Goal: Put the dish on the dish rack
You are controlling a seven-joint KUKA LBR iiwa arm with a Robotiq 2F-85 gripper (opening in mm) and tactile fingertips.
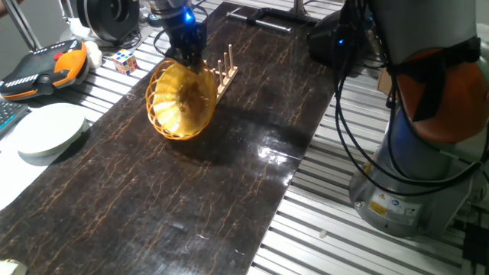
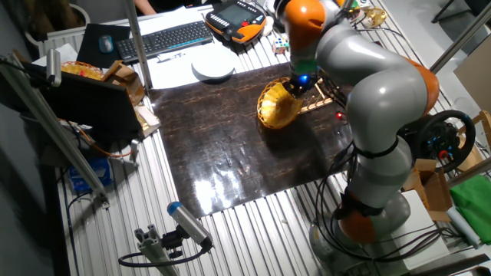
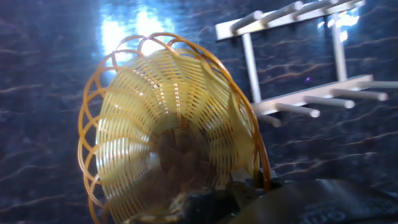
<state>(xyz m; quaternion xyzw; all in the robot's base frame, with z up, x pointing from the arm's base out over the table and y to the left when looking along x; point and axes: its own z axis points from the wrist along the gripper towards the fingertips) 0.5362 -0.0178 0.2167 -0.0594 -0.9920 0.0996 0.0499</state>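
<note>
The gripper [image 1: 186, 52] pinches the top rim of the dish [image 1: 181, 101], its jaws pressed on the scalloped edge at about 1 o'clock of the basket. The dish hangs tilted in the air above the dark marbled mat [image 1: 221, 191], its hollow open and holding nothing. Just beside it, at 2 o'clock, sits the dish rack [image 1: 226, 70] — its pegs upright, no dish between them; the basket's rim is at the rack's near end, but whether they touch I cannot tell. In the hand view the rack [image 3: 298, 62] lies at 2 o'clock of the dish [image 3: 168, 137]. The mat runs bare toward 5 o'clock, wide room there. At 9 o'clock, well apart — a white plate [image 1: 50, 130] overhangs the mat's edge.
</note>
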